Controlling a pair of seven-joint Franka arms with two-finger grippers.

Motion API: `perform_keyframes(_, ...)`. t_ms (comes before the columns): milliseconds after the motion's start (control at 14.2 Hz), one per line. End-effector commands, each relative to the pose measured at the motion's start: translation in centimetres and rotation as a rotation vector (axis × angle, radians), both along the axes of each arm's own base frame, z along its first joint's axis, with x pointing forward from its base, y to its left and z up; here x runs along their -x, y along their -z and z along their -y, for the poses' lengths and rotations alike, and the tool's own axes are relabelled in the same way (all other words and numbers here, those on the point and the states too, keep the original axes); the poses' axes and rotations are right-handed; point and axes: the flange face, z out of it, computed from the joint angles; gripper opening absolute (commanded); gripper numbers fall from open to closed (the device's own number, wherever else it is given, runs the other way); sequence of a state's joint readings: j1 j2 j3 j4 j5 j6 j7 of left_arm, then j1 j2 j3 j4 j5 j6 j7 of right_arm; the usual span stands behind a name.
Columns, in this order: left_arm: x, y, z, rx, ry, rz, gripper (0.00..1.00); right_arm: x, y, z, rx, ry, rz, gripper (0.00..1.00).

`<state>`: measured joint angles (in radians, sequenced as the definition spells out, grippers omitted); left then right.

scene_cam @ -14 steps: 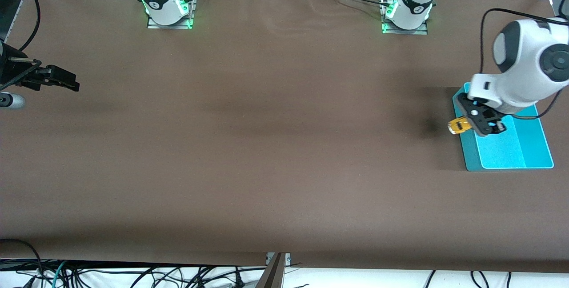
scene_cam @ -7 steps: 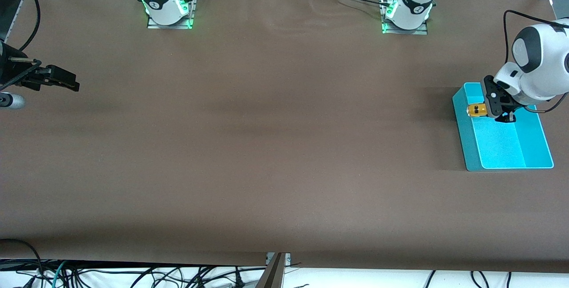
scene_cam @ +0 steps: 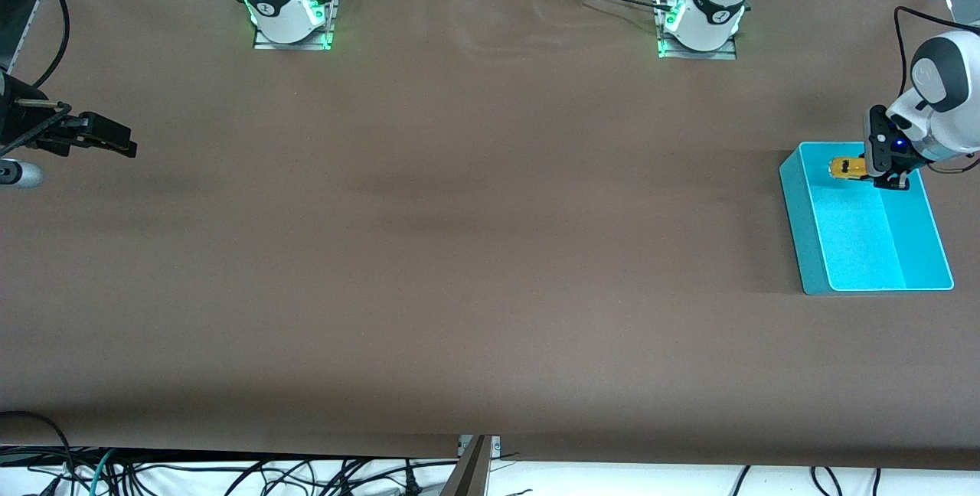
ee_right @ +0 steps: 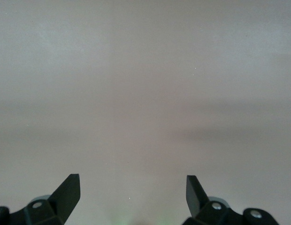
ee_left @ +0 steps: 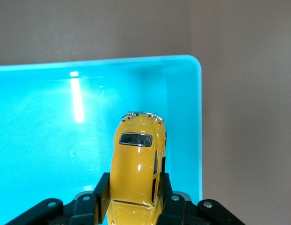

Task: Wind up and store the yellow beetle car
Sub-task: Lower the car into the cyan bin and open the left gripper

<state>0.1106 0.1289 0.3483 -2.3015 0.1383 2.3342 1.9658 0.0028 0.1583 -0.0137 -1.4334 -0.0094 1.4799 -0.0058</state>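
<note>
Left gripper [scene_cam: 864,168] over teal bin [scene_cam: 865,282], at bin's end nearer robot bases, toward left arm's end of table; jaws clamped on sides of yellow beetle car [scene_cam: 848,168]

Car held in air above bin floor, roof up; long axis in line with fingers [ee_left: 101,194], free end with small dark window sticking out past fingertips toward right arm's end of table, near bin corner

Right gripper [scene_cam: 115,142] waits over bare brown table [scene_cam: 459,236] at right arm's end, jaws spread wide, holding nothing
</note>
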Motion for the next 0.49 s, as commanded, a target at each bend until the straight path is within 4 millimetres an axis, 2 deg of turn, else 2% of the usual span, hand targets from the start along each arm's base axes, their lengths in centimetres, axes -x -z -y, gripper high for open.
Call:
perform_keyframes(0,2.0,3.7,0.1,0.019,-0.006,-0.011,0.00,0.4,-0.3,0.1,0.002,-0.013,0.003,1.00)
perform_keyframes(424,2.4,7.9,0.1,0.039,-0.051,-0.044,0.00,0.4,-0.3,0.2,0.002,-0.011,0.004,1.00)
